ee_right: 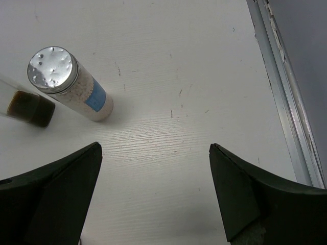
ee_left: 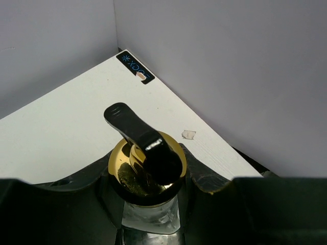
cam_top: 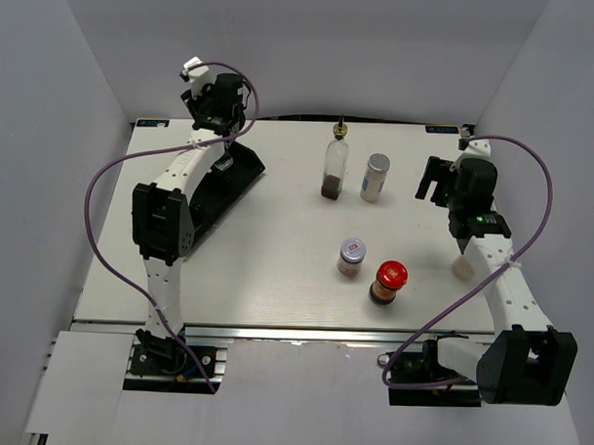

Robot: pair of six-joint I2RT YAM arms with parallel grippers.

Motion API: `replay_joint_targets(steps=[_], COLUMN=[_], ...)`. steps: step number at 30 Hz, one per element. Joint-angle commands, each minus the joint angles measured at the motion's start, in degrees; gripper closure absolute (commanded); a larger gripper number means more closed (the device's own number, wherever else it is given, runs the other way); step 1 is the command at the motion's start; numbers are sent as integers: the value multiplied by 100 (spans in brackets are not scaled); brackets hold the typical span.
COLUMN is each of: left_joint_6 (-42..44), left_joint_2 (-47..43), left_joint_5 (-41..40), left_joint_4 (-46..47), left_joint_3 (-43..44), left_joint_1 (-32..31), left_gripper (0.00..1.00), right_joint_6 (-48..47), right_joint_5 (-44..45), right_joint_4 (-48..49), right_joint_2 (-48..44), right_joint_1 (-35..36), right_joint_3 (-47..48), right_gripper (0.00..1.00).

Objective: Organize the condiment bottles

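Standing upright, 1 cruet (ee_left: 145, 166) sat pinched in the left gripper (cam_top: 219, 112) by the black tray's (cam_top: 236, 177) far end, while the spread right gripper (cam_top: 436, 180) had the white shaker (cam_top: 375, 176) just to its left on the counter (cam_top: 276, 271).

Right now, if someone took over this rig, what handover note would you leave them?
Left hand: shut on the first cruet, above the far end of the black tray; whether it is set down, I cannot tell.
Right hand: open, empty, right of the white shaker.
On the table: second cruet beside the shaker; silver-lidded jar and red-lidded jar nearer the bases.
Done: nothing visibly released.
Left: place the first cruet, then probably the other four.
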Motion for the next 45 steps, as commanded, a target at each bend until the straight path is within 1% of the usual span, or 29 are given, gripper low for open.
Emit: replay_joint_targets(steps=[1,2,4,5,8,10,13,14,15,16,18,19,21,25,26,28,29,35,40,45], left_joint_6=[-171,-197,-268,-277,-294,-277,-259,-259,-251,-250,-233,-224,-128,-48,-92,-75,-57,-75,4,294], left_joint_2=[-319,-302,-284,-275,-223,-161,-126,-135,-143,-143,-152,-144,-152,-187,-240,-336,-467,-1056,-1926,-2656], left_joint_5=[-412,-377,-368,-342,-333,-298,-324,-333,-333,-324,-341,-342,-350,-342,-281,-254,-245,-52,782,1257], left_joint_4=[375,349,375,436,498,489,507,559,586,612,613,621,639,543,464,463,480,445,734,613], left_joint_3=[336,301,231,187,81,99,20,-24,-77,-138,-165,-183,-200,-253,-218,-270,-366,-709,-1307,-1588], left_joint_1=[-5,-5,-5,-5,-5,-5,-14,-14,-14,-14,-31,-49,-66,-128,-137,-172,-180,-207,-216,-207], left_gripper=[98,92,85,80,78,68,64,57,57,49,40,30,30,22,16,8,2,2,2,2], right_joint_6=[-94,-85,-85,-85,-129,-129,-129,-129,-129,-129,-121,-121,-129,-103,-94,-85,-85,-77,47,-24], right_joint_5=[116,133,142,151,291,388,388,345,336,318,309,301,292,283,265,222,204,116,142,11], right_joint_4=[95,95,95,95,69,34,34,34,34,25,16,16,16,16,16,16,16,7,16,156], right_joint_2=[-1,-10,-1,-1,34,25,16,16,16,25,-1,-10,-27,-54,-54,-71,-80,-150,-343,-554], right_joint_1=[-24,-15,-15,-15,-15,-15,-15,-15,-15,-15,-15,-15,-15,-15,-15,-15,-15,-15,-6,-15], right_joint_3=[157,149,140,149,166,184,175,175,175,175,175,166,157,149,149,149,140,140,114,-36], right_gripper=[11,11,11,10,11,11,11,11,11,11,11,11,11,11,11,11,10,11,11,11])
